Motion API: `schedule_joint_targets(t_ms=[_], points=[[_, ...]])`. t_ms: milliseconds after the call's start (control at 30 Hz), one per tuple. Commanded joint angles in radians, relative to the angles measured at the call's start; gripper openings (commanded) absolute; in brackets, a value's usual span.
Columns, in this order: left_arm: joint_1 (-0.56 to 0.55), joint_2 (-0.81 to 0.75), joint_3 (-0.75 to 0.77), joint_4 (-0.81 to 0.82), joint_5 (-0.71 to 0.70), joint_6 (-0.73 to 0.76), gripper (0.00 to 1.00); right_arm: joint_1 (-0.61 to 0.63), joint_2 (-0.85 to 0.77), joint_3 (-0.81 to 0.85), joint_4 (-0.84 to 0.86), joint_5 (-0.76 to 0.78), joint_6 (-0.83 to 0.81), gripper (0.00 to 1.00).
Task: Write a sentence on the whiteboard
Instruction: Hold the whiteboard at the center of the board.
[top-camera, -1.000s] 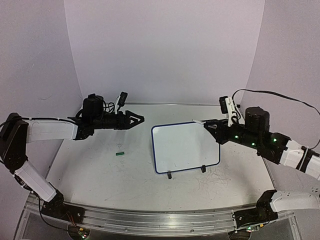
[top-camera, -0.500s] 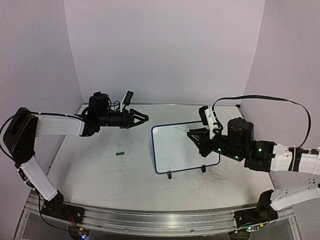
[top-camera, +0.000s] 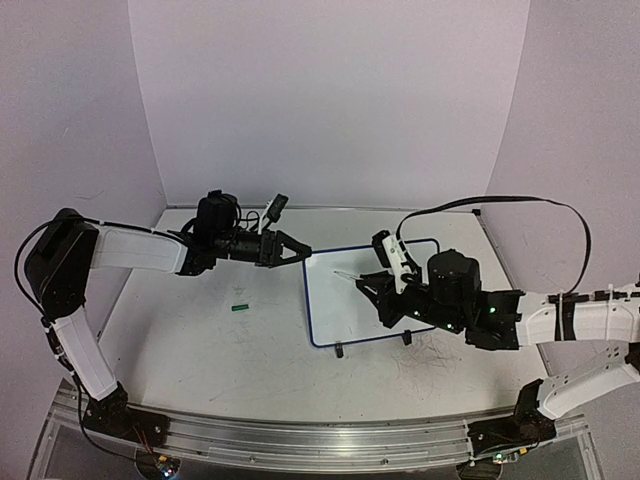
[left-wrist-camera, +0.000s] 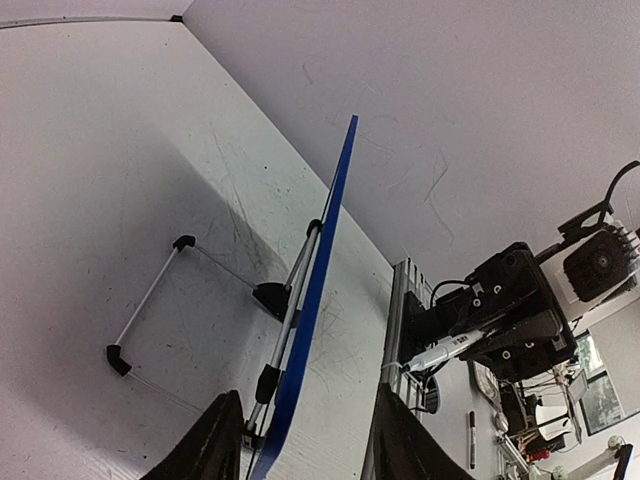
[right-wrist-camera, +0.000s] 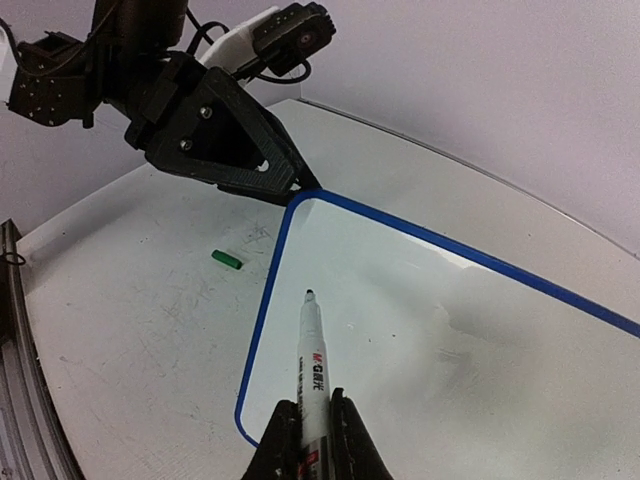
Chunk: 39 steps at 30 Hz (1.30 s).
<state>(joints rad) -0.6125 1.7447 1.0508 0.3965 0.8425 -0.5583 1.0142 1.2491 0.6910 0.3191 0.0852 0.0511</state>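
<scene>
Robot lab bench: scuffed white table, plain lilac backdrop.

The white table is scuffed, with faint grey scribble marks scattered over it, thickest toward the near right. The whiteboard stands on it right of the middle, propped at a slant. It rests on two small black feet at its near edge and a thin wire stand behind. A small green cap lies on the table left of the board, apart from it.

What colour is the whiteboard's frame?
Dark blue; the whiteboard shows best in the right wrist view.
</scene>
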Motion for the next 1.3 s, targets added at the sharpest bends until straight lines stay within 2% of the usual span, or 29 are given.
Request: schedule_joint_targets(t_ms=[0,233,567,1033,1267], points=[[-0.003,-0.011,0.034,0.039,0.028,0.044,0.43,0.033,0.030,0.013,0.108,0.072,-0.036,0.00],[-0.003,0.003,0.030,0.039,0.047,0.058,0.30,0.045,0.064,-0.002,0.177,0.130,-0.035,0.00],[-0.003,0.033,0.052,0.038,0.068,0.053,0.24,0.046,0.083,0.053,0.141,0.162,-0.023,0.00],[-0.003,0.049,0.053,0.039,0.065,0.074,0.08,0.067,0.145,0.029,0.220,0.162,-0.043,0.00],[-0.003,0.055,0.044,0.039,0.070,0.107,0.03,0.069,0.146,0.016,0.269,0.171,-0.043,0.00]])
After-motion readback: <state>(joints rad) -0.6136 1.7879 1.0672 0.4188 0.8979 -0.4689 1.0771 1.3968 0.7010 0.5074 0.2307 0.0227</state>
